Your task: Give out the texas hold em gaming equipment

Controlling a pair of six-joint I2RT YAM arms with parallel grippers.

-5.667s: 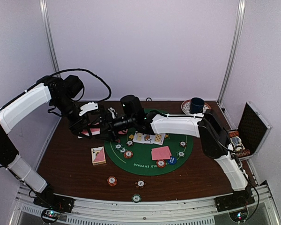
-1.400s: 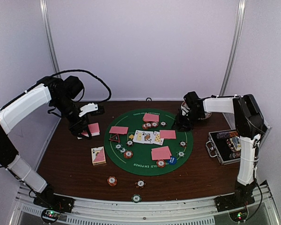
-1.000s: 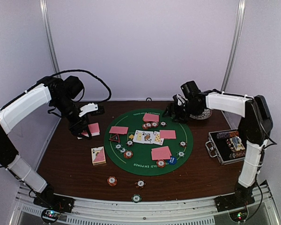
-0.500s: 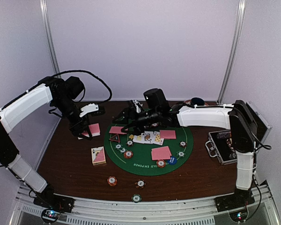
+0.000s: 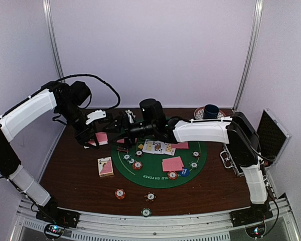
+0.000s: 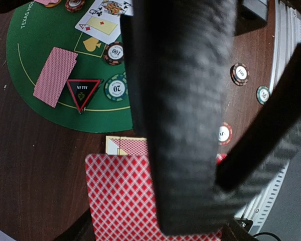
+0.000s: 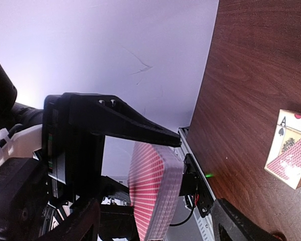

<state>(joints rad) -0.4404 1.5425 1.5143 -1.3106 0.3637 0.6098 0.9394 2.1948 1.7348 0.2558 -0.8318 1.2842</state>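
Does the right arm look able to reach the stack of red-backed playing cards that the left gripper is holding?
Probably yes. The right gripper is open, and its wrist view shows the stack of red-backed playing cards edge-on just ahead, clamped in the left gripper, with nothing in between.

Blue cup point(image 5: 210, 111) on saucer point(image 5: 198, 115), open black case point(image 5: 273, 134)

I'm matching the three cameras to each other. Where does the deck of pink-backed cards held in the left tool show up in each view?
Top external: the card deck sits left of centre, above the card box.
Left wrist: the deck fills the bottom centre, partly behind a dark finger.
Right wrist: the deck stands edge-on at lower centre.
Shared landmark: the card box, also at and.
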